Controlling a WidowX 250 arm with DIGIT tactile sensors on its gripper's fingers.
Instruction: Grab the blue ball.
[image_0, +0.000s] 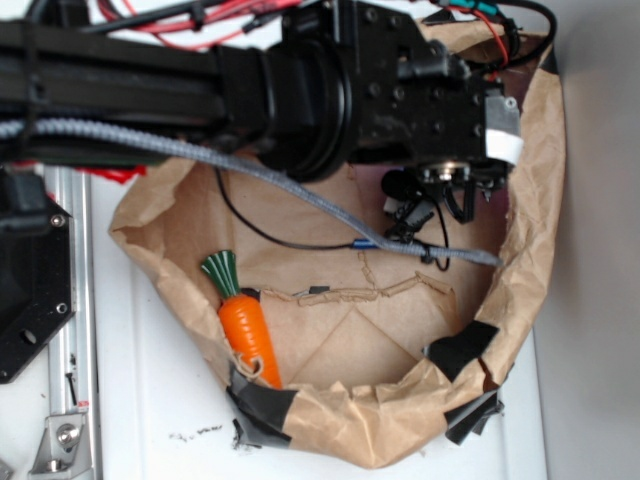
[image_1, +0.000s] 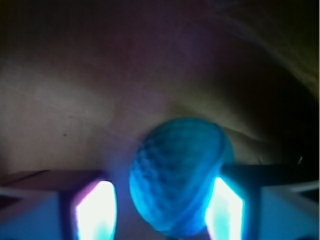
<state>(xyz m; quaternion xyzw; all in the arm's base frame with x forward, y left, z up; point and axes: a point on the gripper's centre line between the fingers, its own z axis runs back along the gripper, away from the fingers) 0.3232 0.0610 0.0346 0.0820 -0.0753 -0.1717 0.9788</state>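
Blue ball (image_1: 177, 175) sits between the end effector (image_1: 160, 210) fingers, inside the paper bag (image_0: 530, 200). Right finger (image_1: 225, 205) appears in contact; left finger (image_1: 95, 210) stands just clear, so the grasp is not confirmed closed. Recommendation: centre, close evenly, then lift straight. Toy carrot (image_0: 247, 330) lies well apart.

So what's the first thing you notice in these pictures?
In the wrist view, the blue ball fills the lower middle, glowing between the two bright fingers of the claw; whether they press it I can't tell. In the exterior view, the orange toy carrot lies against the left wall of the brown paper bag, and the big black robot arm stretches across the top.
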